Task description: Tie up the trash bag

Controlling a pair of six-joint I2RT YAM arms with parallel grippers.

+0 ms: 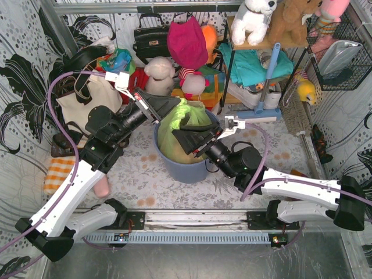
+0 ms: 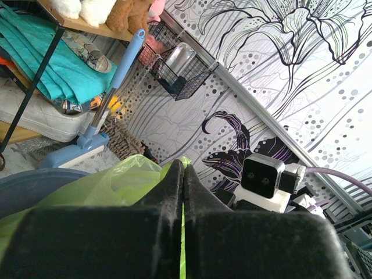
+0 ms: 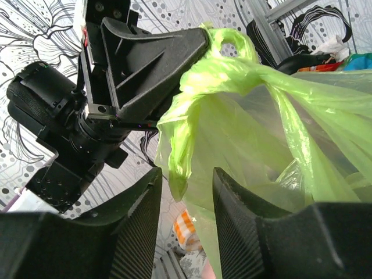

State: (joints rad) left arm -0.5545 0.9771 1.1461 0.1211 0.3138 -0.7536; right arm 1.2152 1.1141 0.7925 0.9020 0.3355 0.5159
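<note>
Green plastic, thin and see-through: trash bag (image 1: 189, 111), overhead view, sitting in a round blue-grey bin (image 1: 189, 168) at mid desk (image 1: 136, 189), its top drawn up above the rim. Left pincer (image 1: 173, 106) at the bag's upper left, closed on the gathered plastic. Right pincer (image 1: 185, 132) against the bag's front, reaching in from the right; its jaw gap is not clear from this angle. Cream tote bag (image 1: 87, 104) stands left of the bin, apart from it

Left wrist view: left pincer (image 2: 183, 174), fingers pressed together, a thin green sliver of trash bag (image 2: 116, 186) caught in the seam. Bin rim (image 2: 35, 180) at lower left. Blue-handled mop (image 2: 125, 64) leaning behind

Right wrist view: right pincer (image 3: 186, 174) open, fingers apart, a fold of trash bag (image 3: 261, 116) hanging loose between them. Left pincer (image 3: 195, 43) above, clamped on the bag's twisted neck, a small loop of plastic sticking out past its tip
</note>
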